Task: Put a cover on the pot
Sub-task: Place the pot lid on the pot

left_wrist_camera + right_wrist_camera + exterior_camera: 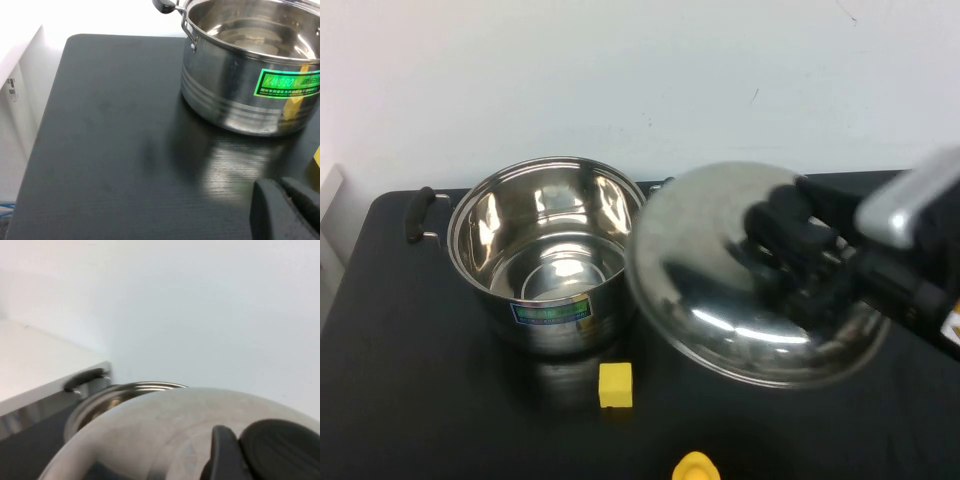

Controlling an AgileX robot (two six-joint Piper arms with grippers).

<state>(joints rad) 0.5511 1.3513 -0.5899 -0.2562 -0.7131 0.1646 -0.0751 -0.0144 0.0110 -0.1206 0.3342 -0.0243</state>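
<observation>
The pot (545, 260) is a large shiny steel stockpot with black side handles and a blue-green label. It stands open at the table's centre-left and also shows in the left wrist view (240, 90). My right gripper (790, 245) is shut on the black knob (280, 450) of the domed steel lid (720, 250). It holds the lid tilted in the air just right of the pot, with the lid's edge near the pot's right rim. My left gripper (282, 200) shows only in its wrist view, well above the table in front of the pot, fingers together and empty.
A yellow cube (615, 385) lies on the black table (400, 400) just in front of the pot. Another yellow object (695, 467) lies at the front edge. A white wall stands behind the table.
</observation>
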